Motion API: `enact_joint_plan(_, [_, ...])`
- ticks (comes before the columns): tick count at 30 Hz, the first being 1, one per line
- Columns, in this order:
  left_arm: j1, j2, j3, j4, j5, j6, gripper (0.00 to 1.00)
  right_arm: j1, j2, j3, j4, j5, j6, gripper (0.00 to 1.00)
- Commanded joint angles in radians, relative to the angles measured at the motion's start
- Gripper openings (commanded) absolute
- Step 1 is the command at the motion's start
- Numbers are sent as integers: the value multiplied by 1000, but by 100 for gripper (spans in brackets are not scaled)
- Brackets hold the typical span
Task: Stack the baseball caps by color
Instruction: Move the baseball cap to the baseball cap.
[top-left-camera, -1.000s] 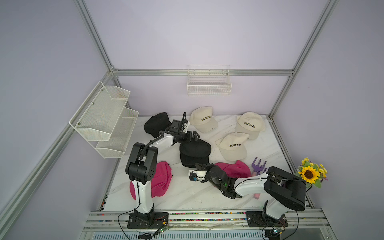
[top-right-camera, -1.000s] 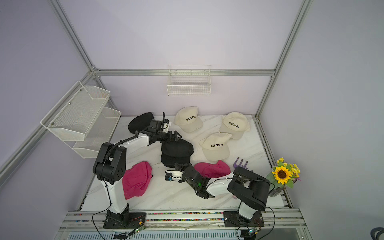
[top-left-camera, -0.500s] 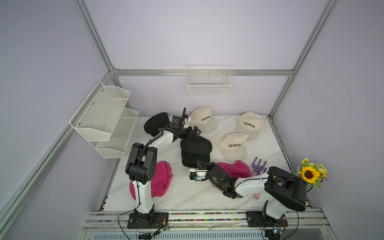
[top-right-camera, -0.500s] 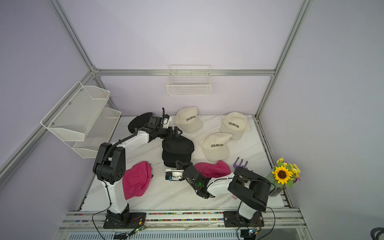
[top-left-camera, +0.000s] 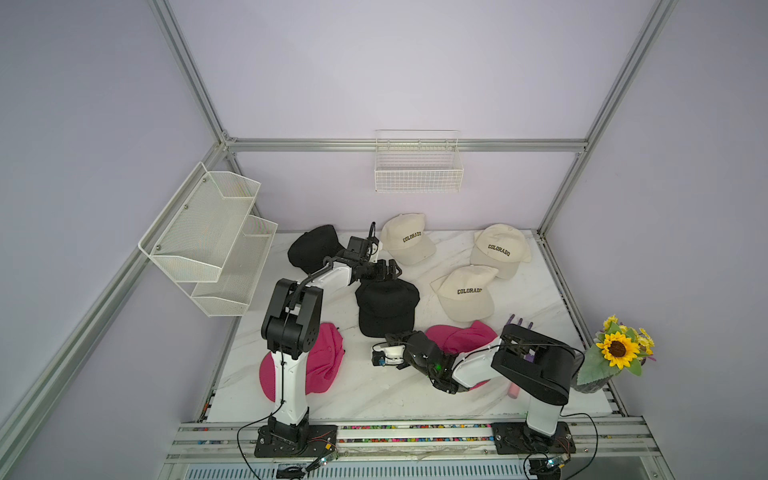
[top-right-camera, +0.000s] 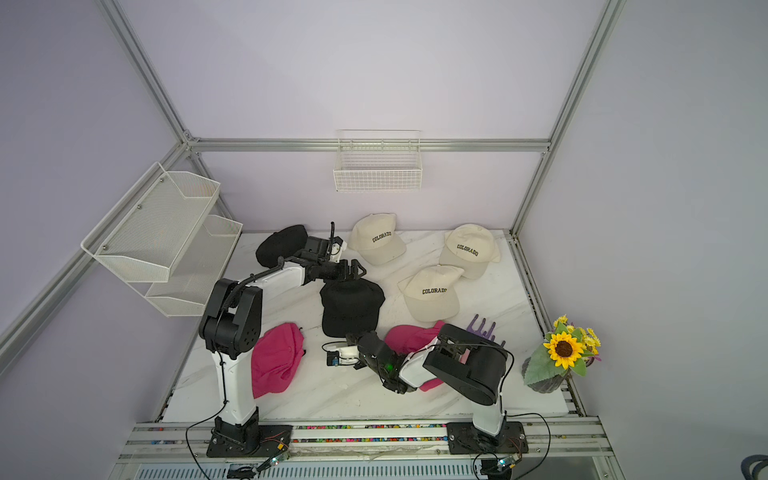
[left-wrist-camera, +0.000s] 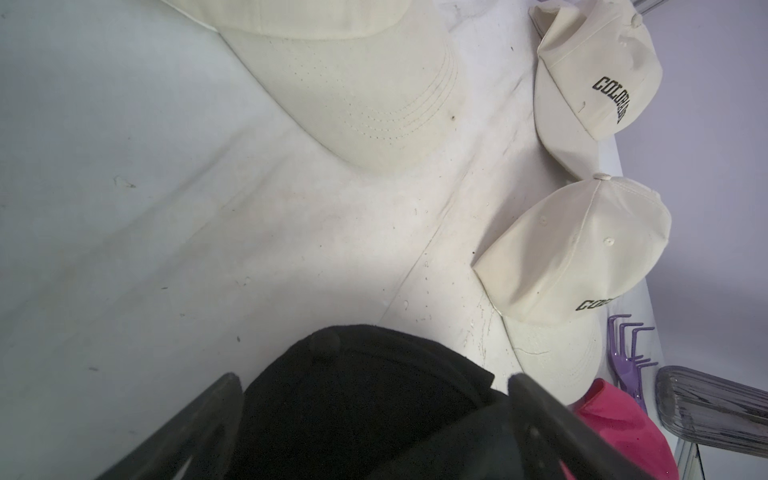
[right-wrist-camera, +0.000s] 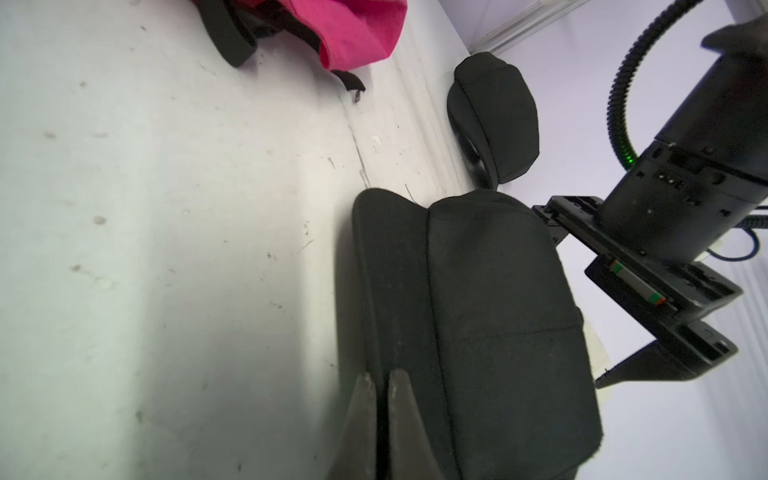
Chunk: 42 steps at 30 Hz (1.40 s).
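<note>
The black stack (top-left-camera: 386, 307) sits in the middle; it looks like two caps. My left gripper (top-left-camera: 390, 270) hangs wide open over its back. My right gripper (right-wrist-camera: 381, 374) is clenched at its brim; I cannot tell if it pinches cloth. Left to stack: a black cap (top-left-camera: 311, 249) at 11 o'clock, three cream caps (top-left-camera: 467, 295) from 12 to 2, pink caps (top-left-camera: 326, 361) at 7 and 5. The basket (top-left-camera: 417, 180) and shelf (top-left-camera: 208, 232) hold nothing.

Matt cloth caps (top-left-camera: 386, 305), smooth marbled tabletop (top-left-camera: 374, 399)

White shells (top-left-camera: 291, 382), black joints (top-left-camera: 291, 326); black left pincer (top-left-camera: 392, 269); ribbed black cable (right-wrist-camera: 618, 104); right arm (top-left-camera: 473, 368) green light (top-left-camera: 437, 367)
</note>
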Motion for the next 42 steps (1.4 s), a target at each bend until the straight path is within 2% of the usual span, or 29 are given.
enact_joint_plan(1, [-4, -53, 36, -17, -26, 33, 100, -8, 36, 9, -134, -60, 109, 0])
enact_joint_plan(7, [23, -216, -60, 38, -183, -1, 100, -48, 12, 13, -138, -33, 142, 0])
enact_joint_plan(11, [50, -317, -173, 123, -349, -104, 100, -71, -13, 7, -135, -23, 138, 0])
enact_joint_plan(17, [75, -381, -288, 186, -479, -215, 100, -78, -30, 4, -129, -76, 108, 2])
enact_joint_plan(24, [83, -427, -418, 270, -418, -327, 100, -85, -80, 11, -101, -150, 129, 36])
enact_joint_plan(26, [86, -448, -449, 272, -440, -344, 100, -92, -123, 4, -88, -183, 161, 43])
enact_joint_plan(29, [95, -476, -495, 288, -479, -394, 100, -102, -197, -22, -60, -218, 199, 61])
enact_joint_plan(30, [100, -483, -511, 308, -483, -414, 100, -108, -224, -37, -51, -231, 211, 72])
enact_joint_plan(31, [102, -486, -526, 325, -483, -431, 100, -115, -249, -45, -44, -241, 221, 95])
enact_joint_plan(34, [107, -485, -548, 354, -490, -503, 100, -148, -328, -99, 22, -258, 258, 97])
enact_joint_plan(37, [108, -478, -579, 410, -504, -599, 100, -195, -409, -161, 184, -206, 353, 97])
enact_joint_plan(39, [106, -471, -600, 452, -516, -672, 100, -225, -437, -183, 316, -98, 475, 97])
enact_joint_plan(42, [108, -454, -628, 526, -534, -771, 100, -262, -454, -177, 402, 27, 661, 97])
